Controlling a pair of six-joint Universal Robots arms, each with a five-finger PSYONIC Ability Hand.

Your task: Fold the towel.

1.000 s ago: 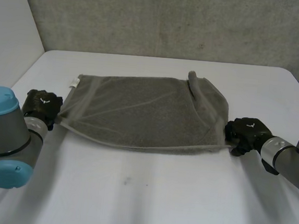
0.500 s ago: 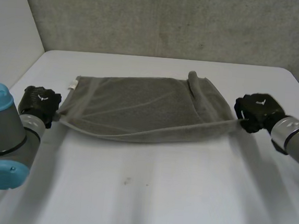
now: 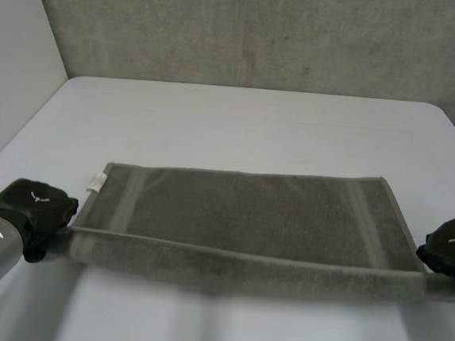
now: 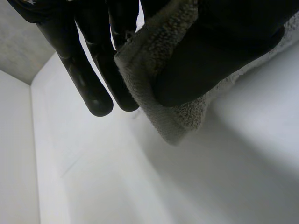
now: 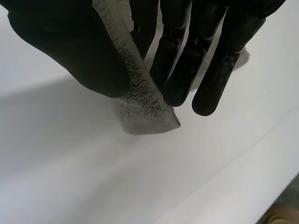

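Observation:
A grey towel (image 3: 247,216) is stretched between my two hands over the white table (image 3: 255,125), its near edge pulled taut and the rest lying flat on the table behind. My left hand (image 3: 31,213) holds the near left corner; in the left wrist view the thumb (image 4: 219,51) pinches the towel corner (image 4: 163,107) against the fingers (image 4: 88,74). My right hand (image 3: 453,250) holds the near right corner; in the right wrist view the thumb (image 5: 70,51) and fingers (image 5: 187,56) pinch the towel corner (image 5: 145,109).
A small white label (image 3: 96,182) sticks out of the towel's left edge. A grey wall (image 3: 264,30) runs behind the table's far edge.
Both hands have lifted the near corners and drawn them toward me and apart. The towel, which lay rumpled on the table, now lies flat, with only its near edge held up taut.

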